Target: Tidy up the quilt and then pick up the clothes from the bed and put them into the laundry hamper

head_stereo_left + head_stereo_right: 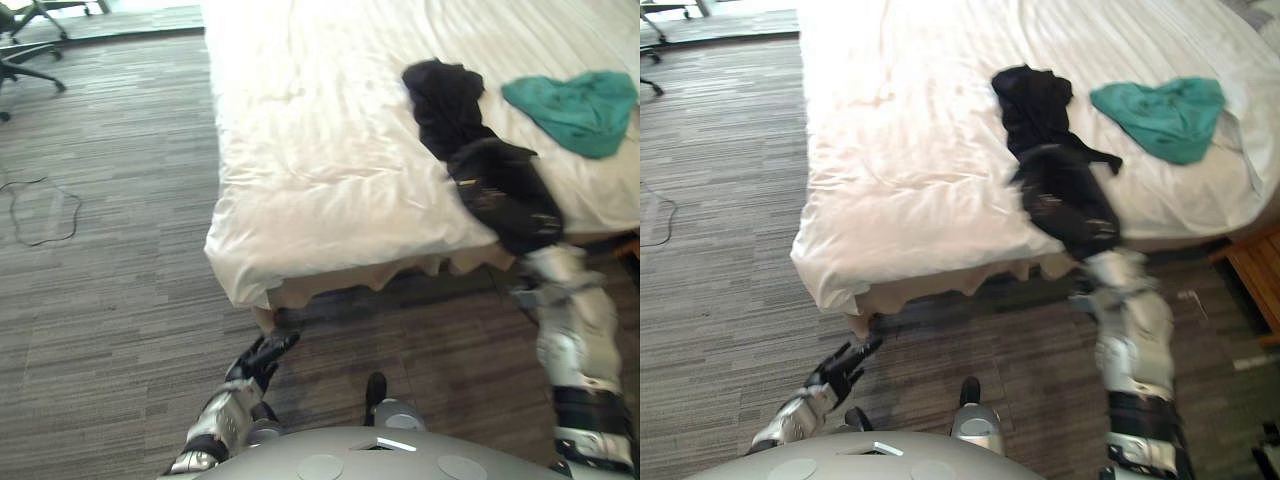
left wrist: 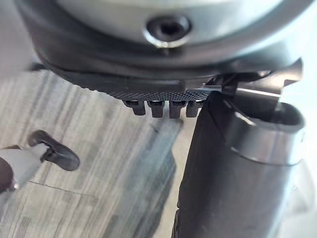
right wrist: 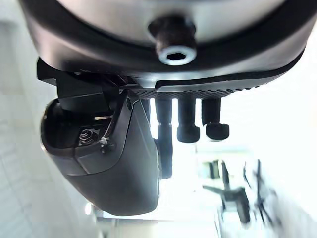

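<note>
The robot's right hand reached over the near edge of the bed, its fingers straight and apart with nothing between them, as its own wrist view showed. The hand lay at the near end of a black garment crumpled on the white quilt; whether it touched the cloth could not be told. Toward the bed's right side lay a teal garment, near the black one but apart from it. The quilt covered the bed in shallow creases and hung over the near corner. The left hand hung low over the carpeted floor in front of the bed, fingers loosely spread and empty. An office chair stood well off at the far left.

Both garments looked light, soft and limp, likely to sag and trail when lifted rather than slip. The black one would probably be best taken at its bunched middle, where the folds give the fingers bulk to close on. Gathering a handful there, rather than pinching an edge, seemed the safer hold. The risk was catching the quilt beneath along with it.
</note>
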